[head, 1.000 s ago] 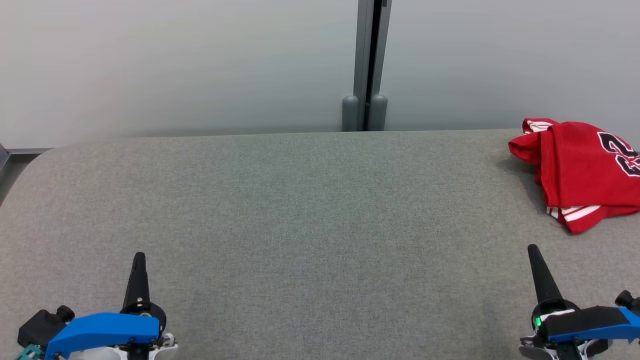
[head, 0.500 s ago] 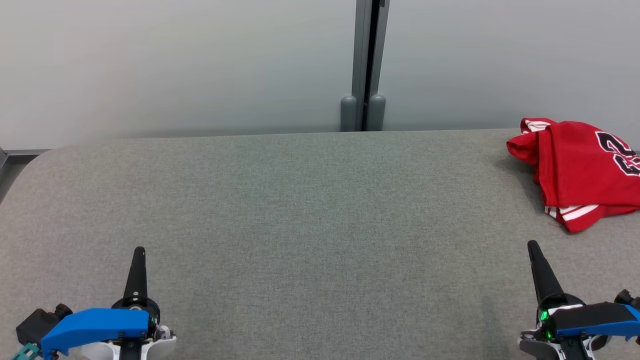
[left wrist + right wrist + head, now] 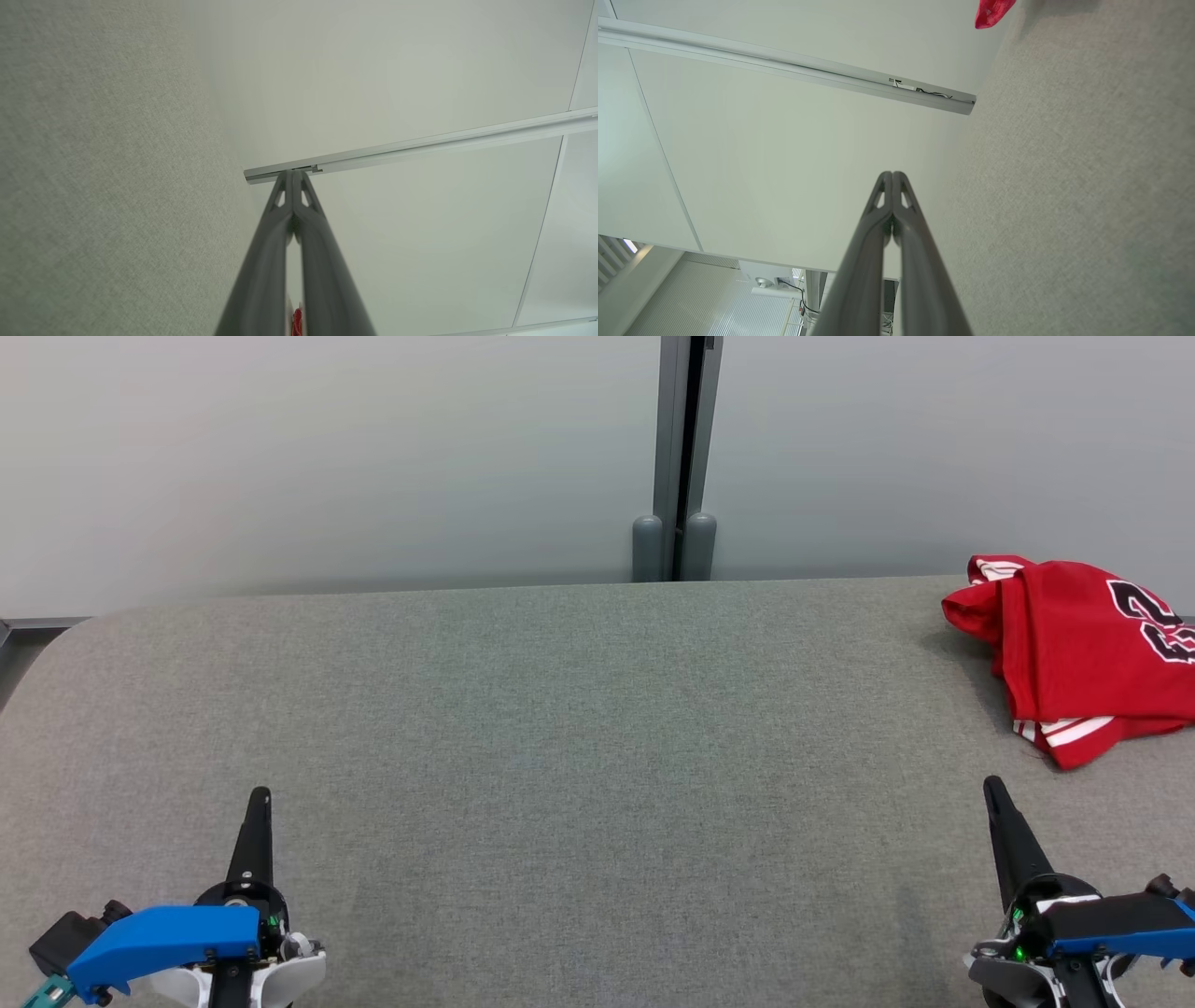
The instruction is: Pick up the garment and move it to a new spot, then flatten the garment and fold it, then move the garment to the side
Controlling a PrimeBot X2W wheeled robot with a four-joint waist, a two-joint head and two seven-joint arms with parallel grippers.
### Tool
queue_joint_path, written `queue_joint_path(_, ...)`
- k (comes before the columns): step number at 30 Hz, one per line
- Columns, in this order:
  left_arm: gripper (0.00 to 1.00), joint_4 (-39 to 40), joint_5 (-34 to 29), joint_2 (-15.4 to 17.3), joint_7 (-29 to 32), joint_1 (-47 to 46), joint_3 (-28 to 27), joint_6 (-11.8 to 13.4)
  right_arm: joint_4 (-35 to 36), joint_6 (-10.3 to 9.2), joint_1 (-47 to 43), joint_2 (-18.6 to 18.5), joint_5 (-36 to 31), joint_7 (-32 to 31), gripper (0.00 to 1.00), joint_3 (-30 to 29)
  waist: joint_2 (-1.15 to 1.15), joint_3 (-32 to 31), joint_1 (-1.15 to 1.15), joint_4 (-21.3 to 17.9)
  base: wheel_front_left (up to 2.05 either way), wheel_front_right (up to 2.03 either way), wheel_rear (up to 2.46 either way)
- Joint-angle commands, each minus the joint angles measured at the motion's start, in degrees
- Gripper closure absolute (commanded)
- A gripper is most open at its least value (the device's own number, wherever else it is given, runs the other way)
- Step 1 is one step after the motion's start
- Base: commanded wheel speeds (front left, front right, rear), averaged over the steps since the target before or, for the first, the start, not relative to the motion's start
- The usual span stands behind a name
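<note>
My left end effector (image 3: 259,798): fingers pressed together, holding nothing, low over the grey desk (image 3: 597,728).
My right end effector (image 3: 991,786): closed too, empty, at my near right.
Garment (image 3: 1074,653): red, crumpled, on the desk's far right, apart from my right fingertips.
Writing: black, white-edged numerals on the garment; a "2" reads, the rest is cut off.

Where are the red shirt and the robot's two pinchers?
red shirt (image 3: 1074,653): head view, the plain red cloth at its middle.
left gripper (image 3: 260,798): head view, its shut fingertips.
right gripper (image 3: 991,789): head view, its shut fingertips.
</note>
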State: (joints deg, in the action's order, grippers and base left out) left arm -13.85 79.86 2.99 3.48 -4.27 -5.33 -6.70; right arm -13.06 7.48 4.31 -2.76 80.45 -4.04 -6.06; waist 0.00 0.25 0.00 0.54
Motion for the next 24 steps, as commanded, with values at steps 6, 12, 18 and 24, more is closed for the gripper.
queue_joint_path(6, 1.00, 0.0, 3.5, 0.0, 1.1, -1.3, -0.6, -0.6, -0.2, 0.02, 1.3, -0.2, 3.4, -0.9, 1.00, -0.3, 0.00, 0.0, 0.00, -0.1, 0.00, 0.00, 0.00)
queue_joint_path(12, 1.00, 0.0, 6.1, -0.1, 1.7, -1.7, -0.8, -0.7, -0.4, 0.02, 1.5, -0.2, 5.9, -1.5, 1.00, -0.4, 0.00, 0.0, 0.00, -0.2, 0.00, 0.00, 0.00)
queue_joint_path(18, 1.00, -0.1, 8.8, -0.1, 2.3, -2.0, -1.0, -0.8, -0.7, 0.02, 1.8, -0.2, 8.4, -2.0, 1.00, -0.5, 0.00, 0.0, 0.00, -0.3, 0.00, 0.00, 0.00)
queue_joint_path(24, 1.00, -0.2, 11.2, -0.2, 2.9, -2.1, -1.2, -1.0, -0.9, 0.02, 2.1, -0.2, 10.7, -2.4, 1.00, -0.6, 0.00, -0.1, 0.00, -0.5, 0.00, 0.00, 0.00)
